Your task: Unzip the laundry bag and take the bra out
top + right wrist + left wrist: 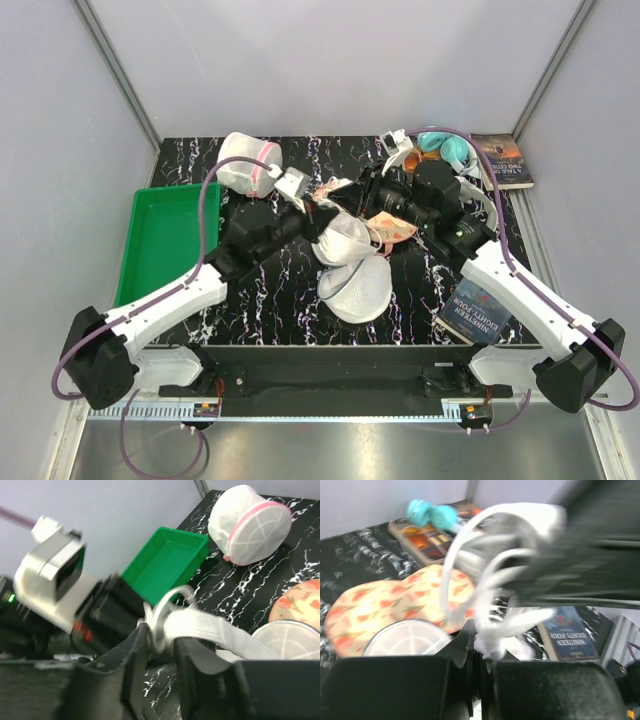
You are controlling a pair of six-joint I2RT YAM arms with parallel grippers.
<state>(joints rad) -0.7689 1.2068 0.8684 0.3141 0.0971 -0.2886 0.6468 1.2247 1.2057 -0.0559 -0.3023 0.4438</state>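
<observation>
Left jaws were pressed together, pinching white bra fabric. Your right jaws stood slightly apart round bra strap and its ring; you couldn't tell whether they gripped. Both sat mid-bench, facing each other. Bag lay on bench near front edge, between arms. Floral item lay behind it, pink-trim pouch at far left, green tray off left edge.

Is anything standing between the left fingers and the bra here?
Nothing visible does. The left gripper has its fingers shut directly on the bra, and its strap runs between the fingers of the right gripper.
</observation>
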